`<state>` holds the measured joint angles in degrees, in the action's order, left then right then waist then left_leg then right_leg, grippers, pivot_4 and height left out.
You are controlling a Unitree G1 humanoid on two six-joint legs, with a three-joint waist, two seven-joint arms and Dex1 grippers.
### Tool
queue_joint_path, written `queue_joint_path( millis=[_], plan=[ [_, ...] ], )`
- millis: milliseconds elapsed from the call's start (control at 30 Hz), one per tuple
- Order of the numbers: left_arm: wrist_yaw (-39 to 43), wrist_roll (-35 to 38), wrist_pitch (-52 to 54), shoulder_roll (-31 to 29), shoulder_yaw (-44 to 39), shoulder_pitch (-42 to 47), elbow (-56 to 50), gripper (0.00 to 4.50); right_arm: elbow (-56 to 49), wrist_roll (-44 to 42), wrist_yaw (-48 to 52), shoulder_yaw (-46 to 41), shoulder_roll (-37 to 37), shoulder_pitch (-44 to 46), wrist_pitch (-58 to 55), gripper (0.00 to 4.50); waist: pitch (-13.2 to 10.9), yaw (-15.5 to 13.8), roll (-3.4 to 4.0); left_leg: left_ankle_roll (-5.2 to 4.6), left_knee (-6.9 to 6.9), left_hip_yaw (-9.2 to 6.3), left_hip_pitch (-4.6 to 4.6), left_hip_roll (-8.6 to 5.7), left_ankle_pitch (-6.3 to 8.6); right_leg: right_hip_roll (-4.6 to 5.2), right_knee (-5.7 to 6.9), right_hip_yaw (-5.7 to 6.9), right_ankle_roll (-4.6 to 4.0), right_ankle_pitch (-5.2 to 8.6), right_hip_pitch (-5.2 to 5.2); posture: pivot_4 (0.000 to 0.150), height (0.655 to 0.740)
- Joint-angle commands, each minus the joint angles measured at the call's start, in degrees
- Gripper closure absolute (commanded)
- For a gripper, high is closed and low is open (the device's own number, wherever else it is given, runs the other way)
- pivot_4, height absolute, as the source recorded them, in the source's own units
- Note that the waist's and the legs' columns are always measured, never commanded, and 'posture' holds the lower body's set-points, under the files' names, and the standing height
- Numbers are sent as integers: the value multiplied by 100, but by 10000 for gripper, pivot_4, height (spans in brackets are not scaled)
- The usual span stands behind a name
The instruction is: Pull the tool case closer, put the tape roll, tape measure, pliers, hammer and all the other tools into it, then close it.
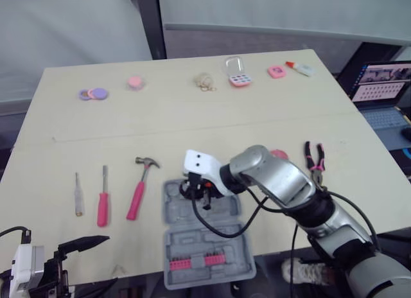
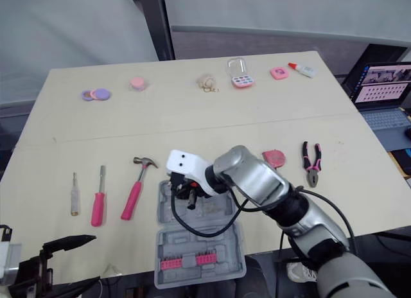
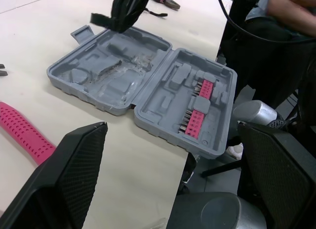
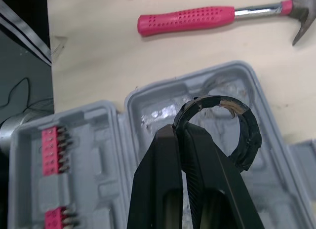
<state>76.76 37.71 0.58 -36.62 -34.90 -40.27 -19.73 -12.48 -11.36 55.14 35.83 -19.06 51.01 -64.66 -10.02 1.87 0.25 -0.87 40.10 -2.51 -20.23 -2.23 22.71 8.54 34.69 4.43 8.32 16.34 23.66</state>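
Observation:
The grey tool case [image 1: 192, 243] lies open at the table's front edge, with pink bit strips in its near half. My right gripper [image 1: 200, 194] hangs over the far half, shut on a black tape roll [image 4: 247, 135]. Left of the case lie the pink-handled hammer [image 1: 138, 189], a pink screwdriver [image 1: 103, 198] and a small clear-handled screwdriver [image 1: 78, 195]. The pliers [image 1: 314, 162] and pink tape measure [image 2: 275, 158] lie to its right. My left gripper [image 1: 96, 262] is open, low off the front left edge, holding nothing.
Along the far edge sit purple and pink discs [image 1: 94, 93], a pink round piece [image 1: 135, 82], a key ring [image 1: 205, 81], a pink case [image 1: 238, 73] and a glue tube [image 1: 300, 68]. A laptop [image 1: 379, 86] stands off to the right. A person's arm [image 3: 291, 7] is off the table's front edge.

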Motion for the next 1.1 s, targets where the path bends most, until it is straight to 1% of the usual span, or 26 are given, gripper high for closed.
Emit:
queue_joint_path(
  millis=[33,467,900,1100],
  plan=[
    [-68,-26,-67,77,-5,-143,-172,0,272,58,-159,106,220,149,302,44503,0,-2,0,0,0,0,0,0,0,0,1,0,0,0,0,1500,7400],
    [-279,-183,-163,248,110,-307,-386,0,1469,417,-421,420,940,250,1065,44503,-1,39,2,4,-1,0,3,0,2,-2,9,1,-3,2,3,1500,7400],
    [-335,-176,-163,212,100,-419,-486,0,2336,740,-427,414,1332,281,1612,44503,-2,67,4,6,-2,-1,2,1,3,-3,9,2,-5,3,4,1500,7400],
    [-385,-172,-143,250,97,-498,-589,0,2469,868,-351,422,1396,286,1727,44503,-3,119,5,7,-3,-3,3,1,3,-4,10,2,-6,3,4,1500,7400]
  ],
)
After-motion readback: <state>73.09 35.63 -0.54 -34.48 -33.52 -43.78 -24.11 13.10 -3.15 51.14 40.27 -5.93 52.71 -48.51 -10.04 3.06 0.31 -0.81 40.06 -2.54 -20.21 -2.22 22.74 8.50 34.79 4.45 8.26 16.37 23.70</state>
